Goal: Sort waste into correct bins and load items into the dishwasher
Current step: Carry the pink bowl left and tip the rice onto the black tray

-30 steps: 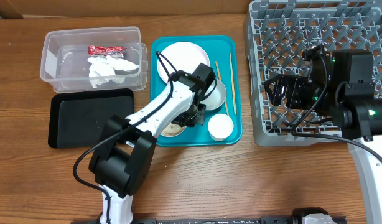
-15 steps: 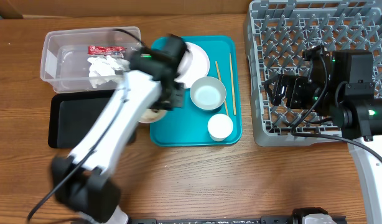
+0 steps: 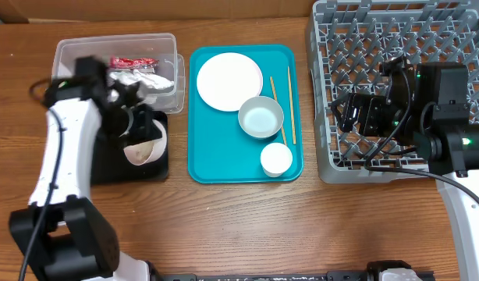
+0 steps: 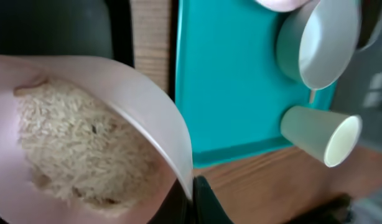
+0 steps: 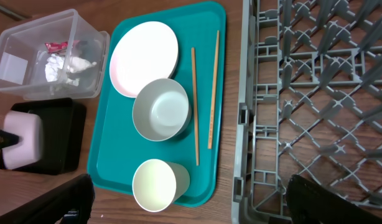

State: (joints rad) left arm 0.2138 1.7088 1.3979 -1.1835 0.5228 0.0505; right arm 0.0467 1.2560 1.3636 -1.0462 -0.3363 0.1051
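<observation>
- The rice (image 4: 73, 143) sits heaped inside the pink bowl (image 3: 144, 144). That bowl now hangs tilted over the black tray (image 3: 107, 170) at the left of the overhead frame. A second ago it was at the lower left of the teal tray (image 3: 224, 148).
- The left end effector (image 3: 140, 123) has swung over with it. In the left wrist view its fingers are pinched narrow on the bowl's rim.
- We judge the carry done and the tipping only begun, as the grains are not out yet.
- In the clear tub (image 3: 68, 55) at upper left lie the red wrapper (image 3: 130, 62) and the napkin (image 3: 151, 79), so that waste looks sorted.
- The plate (image 3: 229, 81), greyish bowl (image 3: 260, 118), cup (image 3: 276, 158) and chopsticks (image 3: 290, 94) remain on the teal tray, none loaded.
- The right end effector (image 3: 355, 113) has not moved. It hangs over the dish rack (image 3: 333, 47) at the right, fingers wide and holding nothing.
</observation>
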